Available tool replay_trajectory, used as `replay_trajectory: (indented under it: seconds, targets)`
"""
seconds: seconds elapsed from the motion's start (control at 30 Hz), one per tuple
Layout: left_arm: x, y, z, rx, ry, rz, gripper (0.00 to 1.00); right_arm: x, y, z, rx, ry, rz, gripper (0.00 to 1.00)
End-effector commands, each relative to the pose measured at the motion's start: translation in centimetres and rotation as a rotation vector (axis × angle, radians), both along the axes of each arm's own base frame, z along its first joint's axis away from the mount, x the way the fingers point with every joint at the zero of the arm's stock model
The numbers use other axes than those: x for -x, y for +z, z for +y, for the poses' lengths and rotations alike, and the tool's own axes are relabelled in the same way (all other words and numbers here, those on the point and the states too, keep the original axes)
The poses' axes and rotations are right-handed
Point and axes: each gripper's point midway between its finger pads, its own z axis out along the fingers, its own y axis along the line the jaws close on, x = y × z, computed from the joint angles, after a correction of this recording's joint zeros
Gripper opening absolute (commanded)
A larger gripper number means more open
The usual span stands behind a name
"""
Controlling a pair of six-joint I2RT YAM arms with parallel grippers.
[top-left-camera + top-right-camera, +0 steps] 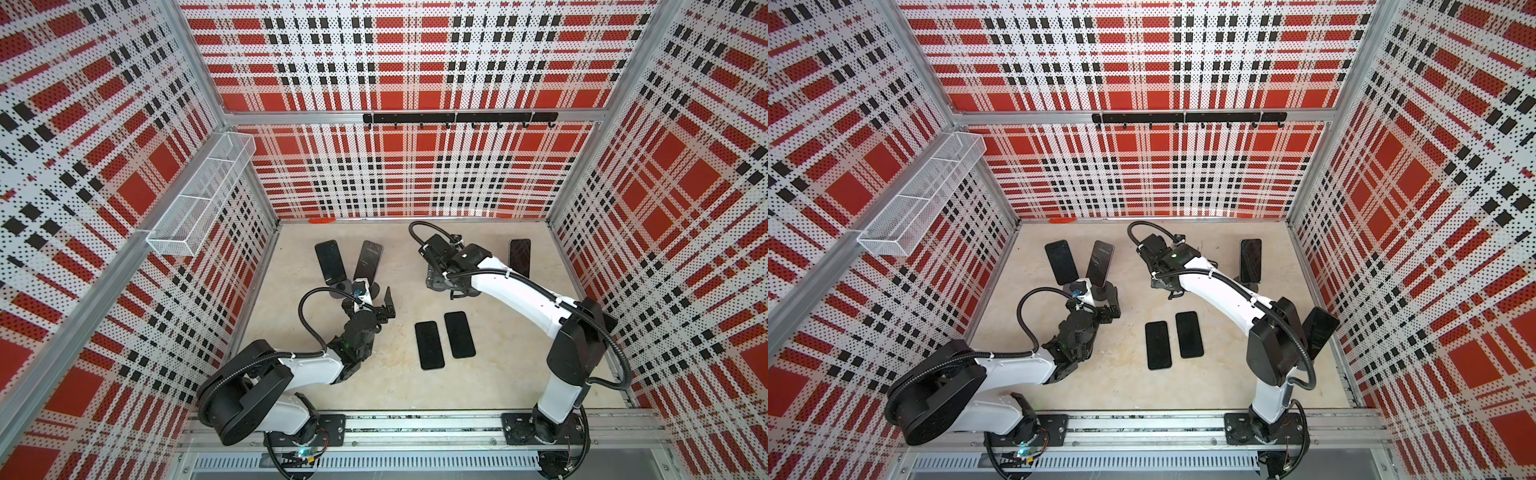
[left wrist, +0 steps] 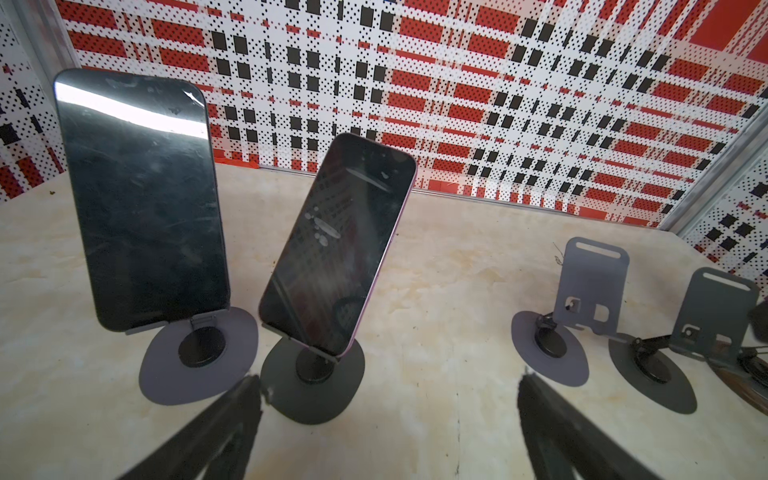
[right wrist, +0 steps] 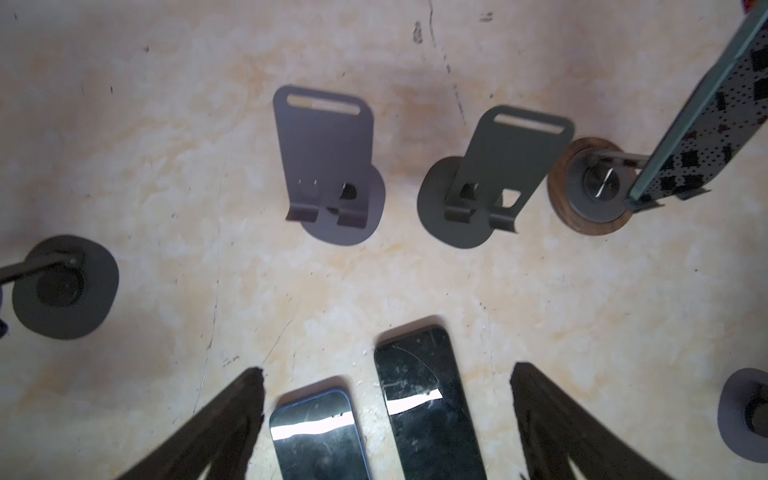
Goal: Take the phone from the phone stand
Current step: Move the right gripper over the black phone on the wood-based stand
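Phone (image 2: 338, 245), purple-edged, sits propped on its stand (image 2: 313, 386) just beyond left gripper (image 2: 390, 380) toward back wall, long axis steep, leaning back; that claw gapes empty and is nearer, right gripper (image 3: 386, 370) likewise wide, empty, above 2 bare stands (image 3: 328, 166).

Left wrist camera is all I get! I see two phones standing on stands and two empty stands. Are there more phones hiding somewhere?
Observer: Yes. Two lie on the table, side by side: one flat phone and a second flat phone.
Operator: Any more standing up?
Observer: Two more. One is propped on a stand toward the back right.
Operator: Is the other robot hand holding one?
Observer: No. The right gripper is open and empty, with the flat phones' ends below it.
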Motion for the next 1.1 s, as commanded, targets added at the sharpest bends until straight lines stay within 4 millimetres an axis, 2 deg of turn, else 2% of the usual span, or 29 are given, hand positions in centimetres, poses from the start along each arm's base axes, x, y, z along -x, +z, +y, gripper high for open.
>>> replay_trajectory:
  seconds: [0.0,0.2,0.3,0.37,0.47,0.5,0.6,0.73,0.87,1.07]
  targets:
    - [0.0,0.0,-0.4,0.005,-0.010,-0.003,0.98,-1.1,4.4,-2.3,-0.034,-0.053,-0.146,0.96]
    - [0.2,0.4,0.0,0.003,0.001,-0.014,0.98,-2.0,7.1,-5.8,-0.017,-0.035,-0.293,1.00]
    - [0.1,0.4,0.2,-0.004,0.012,-0.015,0.98,-1.7,8.6,-7.2,0.028,-0.009,-0.375,1.00]
    - [0.1,0.4,0.1,-0.006,0.009,-0.015,0.98,-1.4,9.4,-7.3,0.071,0.056,-0.396,1.00]
    - [0.2,0.5,-0.1,-0.001,-0.001,-0.017,0.98,-0.8,10.1,-9.0,0.151,0.028,-0.415,1.00]
    - [0.2,0.5,-0.1,-0.001,-0.001,-0.017,0.98,-0.5,10.3,-9.5,0.174,0.029,-0.413,1.00]
    - [0.2,0.5,-0.2,-0.001,-0.001,-0.016,0.98,0.2,10.1,-8.7,0.146,0.138,-0.413,1.00]
    - [0.3,0.5,-0.2,0.001,-0.006,-0.017,0.98,0.6,10.3,-9.2,0.074,0.146,-0.419,1.00]
    - [0.3,0.5,-0.3,-0.003,-0.006,-0.016,0.98,0.4,10.2,-10.9,0.053,0.125,-0.422,1.00]
    - [0.3,0.6,0.0,-0.019,0.012,-0.022,0.98,-1.4,9.7,-14.3,0.045,0.122,-0.401,1.00]
